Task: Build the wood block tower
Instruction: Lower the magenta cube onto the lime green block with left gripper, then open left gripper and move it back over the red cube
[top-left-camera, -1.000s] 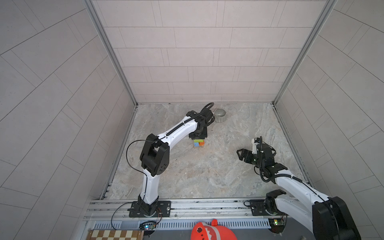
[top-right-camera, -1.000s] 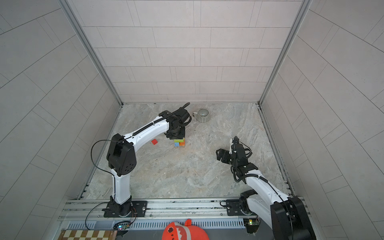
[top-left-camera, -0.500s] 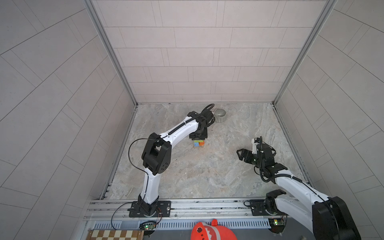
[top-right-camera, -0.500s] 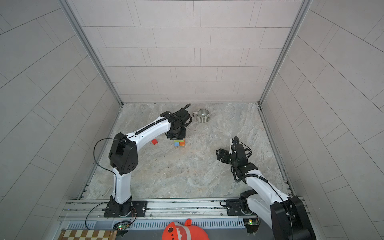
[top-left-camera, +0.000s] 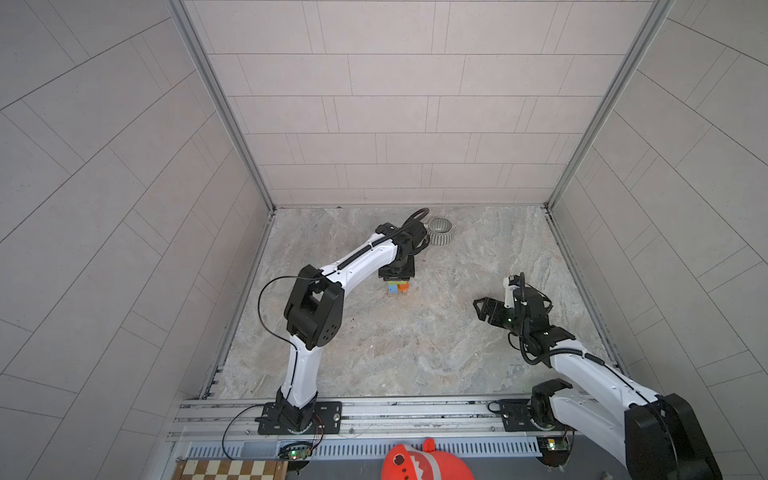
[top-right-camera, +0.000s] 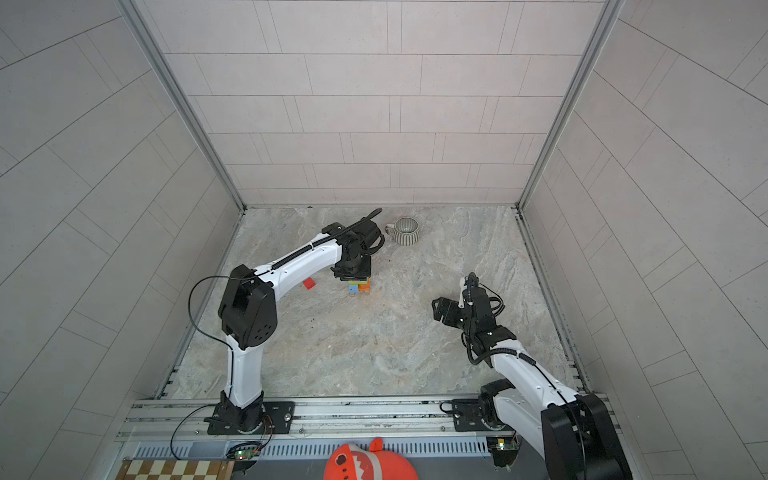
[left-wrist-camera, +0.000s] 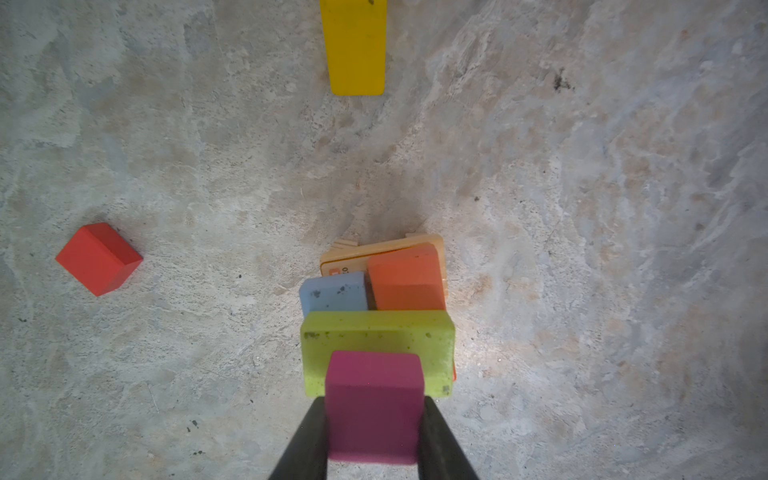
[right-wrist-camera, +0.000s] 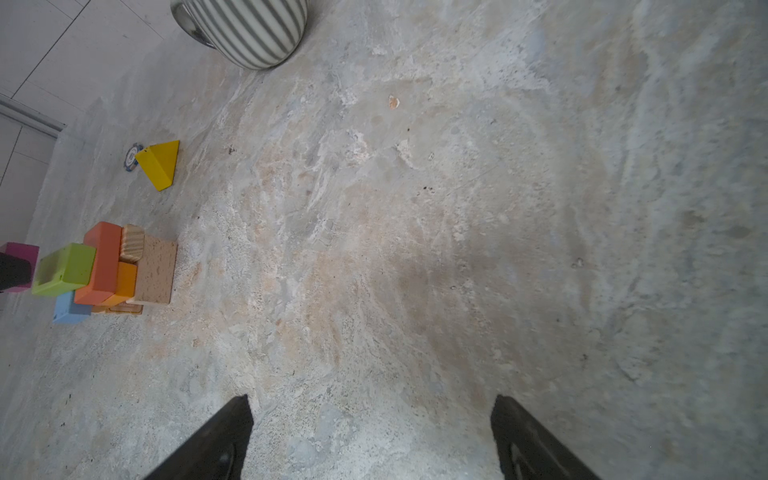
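The wood block tower (top-left-camera: 398, 287) (top-right-camera: 360, 286) stands mid-floor: a tan base (left-wrist-camera: 382, 249), then a blue block (left-wrist-camera: 332, 293) and an orange block (left-wrist-camera: 405, 276) side by side, with a green block (left-wrist-camera: 376, 336) across the top. My left gripper (left-wrist-camera: 374, 401) (top-left-camera: 397, 272) hangs right over it, shut on a magenta block (left-wrist-camera: 374, 424) (right-wrist-camera: 18, 253). Whether the magenta block touches the green one I cannot tell. My right gripper (right-wrist-camera: 372, 419) (top-left-camera: 484, 309) is open and empty over bare floor, well to the tower's right.
A loose red block (left-wrist-camera: 99, 258) (top-right-camera: 308, 283) lies left of the tower, and a yellow block (left-wrist-camera: 356, 45) (right-wrist-camera: 159, 164) lies beyond it beside a small round chip (right-wrist-camera: 132, 156). A grey-and-white striped mug (top-right-camera: 405, 230) (right-wrist-camera: 245, 29) stands near the back wall.
The left arm's elbow has shifted slightly while its gripper stays over the tower with the magenta block. The right arm has not moved.
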